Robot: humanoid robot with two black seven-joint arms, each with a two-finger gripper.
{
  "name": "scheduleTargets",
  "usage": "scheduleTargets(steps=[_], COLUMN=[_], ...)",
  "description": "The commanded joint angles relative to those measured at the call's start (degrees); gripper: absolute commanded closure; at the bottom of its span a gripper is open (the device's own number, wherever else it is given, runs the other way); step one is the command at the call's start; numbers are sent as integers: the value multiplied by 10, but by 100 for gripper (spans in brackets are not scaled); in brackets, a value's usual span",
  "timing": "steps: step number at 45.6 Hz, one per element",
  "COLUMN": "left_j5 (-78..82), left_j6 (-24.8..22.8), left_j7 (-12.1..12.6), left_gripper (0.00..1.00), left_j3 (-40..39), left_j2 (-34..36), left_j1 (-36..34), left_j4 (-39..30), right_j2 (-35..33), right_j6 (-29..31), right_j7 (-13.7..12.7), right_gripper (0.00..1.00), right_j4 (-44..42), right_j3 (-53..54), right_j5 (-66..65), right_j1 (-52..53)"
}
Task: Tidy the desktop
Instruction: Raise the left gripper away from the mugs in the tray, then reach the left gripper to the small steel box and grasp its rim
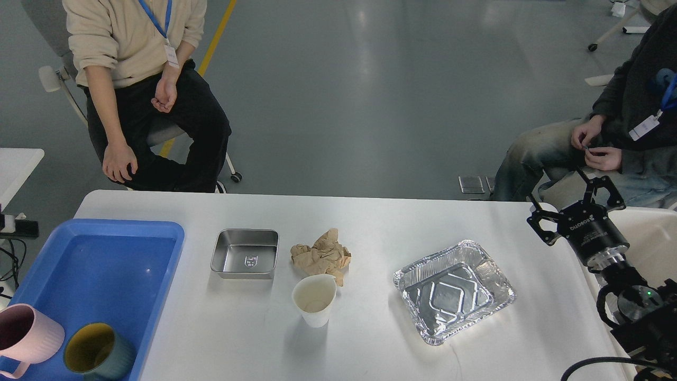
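The white desktop (370,222) carries a small steel tray (245,253), a crumpled brown paper (321,256), a white paper cup (314,299) and a foil tray (453,290). My right gripper (563,197) hovers open at the desktop's far right edge, empty, well right of the foil tray. My left gripper's fingertip just shows at the left edge.
A blue plastic tray (90,233) at the left holds a pink mug (26,338) and a green mug (98,352). One person sits beyond the far left corner, another beyond the right edge. A small white table corner (18,159) shows at left.
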Motion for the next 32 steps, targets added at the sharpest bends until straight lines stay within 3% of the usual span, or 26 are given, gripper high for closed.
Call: scheduleTargets(steps=[1, 11, 16, 20, 23, 26, 27, 32], left_j5=[0, 7, 37, 64, 69, 75, 85, 157], left_j6=[-1, -1, -1, 4, 108, 174, 203, 248], left_j7=[-39, -40, -27, 30, 93, 138, 150, 168], left_gripper=[10, 10, 10, 10, 10, 11, 11, 11], left_j3=[0, 7, 16, 45, 60, 80, 89, 103], left_j2=[76, 99, 57, -45, -119, -201, -258, -376], left_j1=[-15, -69, -68, -64, -59, -51, -48, -49], left_j4=[2, 19, 20, 21, 27, 45, 57, 119], right_j2=[1, 0, 1, 1, 2, 1, 1, -1], right_j6=[0, 0, 0, 0, 0, 0, 0, 0], right_j7=[0, 0, -1, -1, -1, -1, -1, 0], right_gripper=[0, 0, 0, 0, 0, 0, 0, 0], right_j4=[0, 0, 0, 1, 4, 12, 17, 21], right_j3=[-1, -1, -1, -1, -1, -1, -1, -1], right_j5=[-1, -1, -1, -1, -1, -1, -1, -1], right_j1=[1, 1, 2, 3, 3, 1, -1, -2])
